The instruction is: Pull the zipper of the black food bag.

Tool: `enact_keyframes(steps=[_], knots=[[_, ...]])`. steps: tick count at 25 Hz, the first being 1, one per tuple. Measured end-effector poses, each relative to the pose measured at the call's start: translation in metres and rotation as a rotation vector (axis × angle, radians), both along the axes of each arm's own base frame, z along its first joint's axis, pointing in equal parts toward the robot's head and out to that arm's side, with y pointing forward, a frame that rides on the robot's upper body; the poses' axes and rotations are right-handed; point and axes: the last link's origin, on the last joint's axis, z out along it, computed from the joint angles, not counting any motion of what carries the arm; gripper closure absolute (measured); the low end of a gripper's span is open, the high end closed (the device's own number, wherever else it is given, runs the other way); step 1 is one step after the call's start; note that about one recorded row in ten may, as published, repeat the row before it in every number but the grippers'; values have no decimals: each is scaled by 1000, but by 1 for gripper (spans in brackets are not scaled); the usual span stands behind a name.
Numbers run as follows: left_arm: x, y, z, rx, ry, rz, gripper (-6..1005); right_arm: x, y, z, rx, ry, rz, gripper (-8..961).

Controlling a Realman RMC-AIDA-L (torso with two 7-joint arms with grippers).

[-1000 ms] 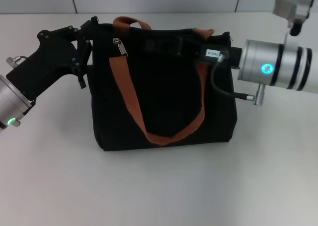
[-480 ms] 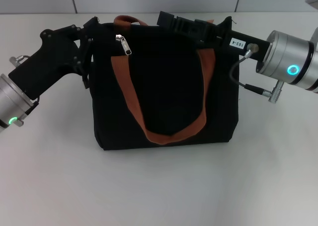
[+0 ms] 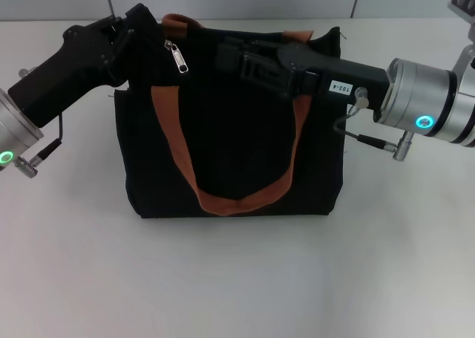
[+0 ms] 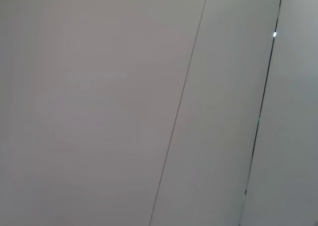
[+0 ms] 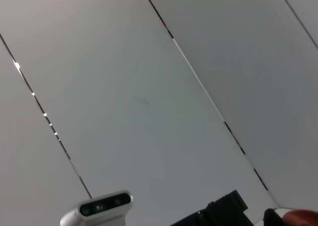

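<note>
One black food bag (image 3: 230, 152) stands upright on a white table (image 3: 237, 278), and it has shifted slightly toward the robot's left compared with half a second ago. Two rust-brown straps (image 3: 223, 200) show, one hanging down the front face and one at the back top edge. The left gripper (image 3: 132, 27) has moved up to the bag's top left corner; whether it grips the fabric cannot be told. The right gripper (image 3: 231, 56) now reaches further across the bag's top edge; its opening cannot be told either. One silver zipper (image 3: 177, 56) pull hangs near the top left, free of both grippers.
</note>
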Motion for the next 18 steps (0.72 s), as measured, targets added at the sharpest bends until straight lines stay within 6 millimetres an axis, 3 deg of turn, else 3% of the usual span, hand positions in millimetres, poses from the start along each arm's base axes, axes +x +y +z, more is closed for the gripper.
enact_keyframes(steps=[5, 10, 16, 18], knots=[[2, 0, -3, -18, 6, -6, 968, 0, 1, -3, 1, -21, -2, 698], [4, 0, -5, -25, 11, -13, 968, -6, 2, -7, -27, -17, -1, 636], [5, 1, -6, -27, 12, -16, 968, -14, 5, -13, -167, -6, -88, 490], [5, 1, -6, -27, 12, -16, 968, -13, 6, -13, -191, -3, -113, 490]])
